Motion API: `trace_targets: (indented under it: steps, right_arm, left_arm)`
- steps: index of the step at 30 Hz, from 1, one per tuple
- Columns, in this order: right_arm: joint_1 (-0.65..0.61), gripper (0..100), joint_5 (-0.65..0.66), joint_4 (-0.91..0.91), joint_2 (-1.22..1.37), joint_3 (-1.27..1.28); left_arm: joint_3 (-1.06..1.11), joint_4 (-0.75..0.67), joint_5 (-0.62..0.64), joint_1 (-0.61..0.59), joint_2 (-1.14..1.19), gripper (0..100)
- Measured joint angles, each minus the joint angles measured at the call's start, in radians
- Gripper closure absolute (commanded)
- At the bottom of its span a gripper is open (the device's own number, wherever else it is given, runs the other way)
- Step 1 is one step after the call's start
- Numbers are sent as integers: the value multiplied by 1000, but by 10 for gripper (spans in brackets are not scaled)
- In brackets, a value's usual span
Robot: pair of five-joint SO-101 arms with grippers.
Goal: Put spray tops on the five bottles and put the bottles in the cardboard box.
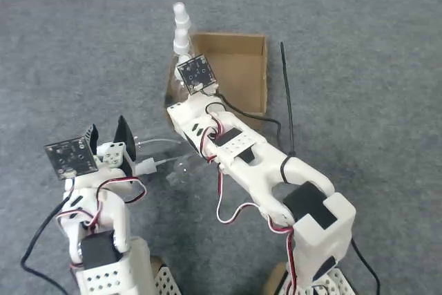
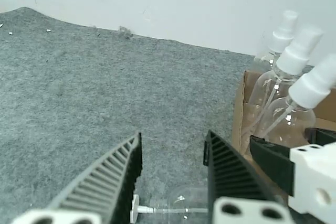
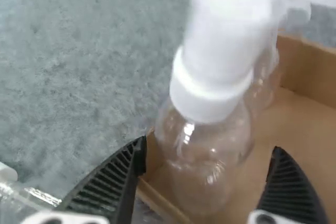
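**While two bottles lie flat, three stand at the box**

When you look from high up, the left gripper [image 1: 108, 127] is held up over the left side of the table [image 1: 359, 46]. Its two black fingers [image 1: 125, 136] are partly open and hold nothing. Two clear bottles lie on their sides just beside it, on the table and outside the cardboard box [image 1: 238, 67]. The right arm [image 1: 242, 150] stretches over to the box's left wall, where white spray tops [image 1: 181, 31] stick up in a row.

The left wrist view shows more. One lying bottle sits low down, under the gap between the left fingers. Off to the side, three standing bottles [image 2: 281, 121] with spray tops lean close together at the box wall.

The right wrist view shows the right gripper [image 3: 208, 148] up close. Its fingers [image 3: 118, 182] are far apart, one on each side of a standing bottle [image 3: 202, 156]. There is space on both sides, so they are not squeezing it. This bottle wears its white top [image 3: 226, 40] and stands at the edge of the box
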Motion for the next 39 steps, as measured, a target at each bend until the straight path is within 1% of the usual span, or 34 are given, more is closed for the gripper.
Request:
trace_targets:
  steps: [13,21,32,39]
  right_arm:
    - [0,686,0,18,0,-3]
    - [0,686,-2,170,-77,-3]
    - [0,686,-3,279,-110,-9]
    - [2,686,-3,454,-224,-8]
  left_arm:
    - [0,0,0,0,0,818]
    - [20,-8,0,0,0,818]
    - [20,-14,0,0,0,818]
    - [20,-14,0,0,0,818]
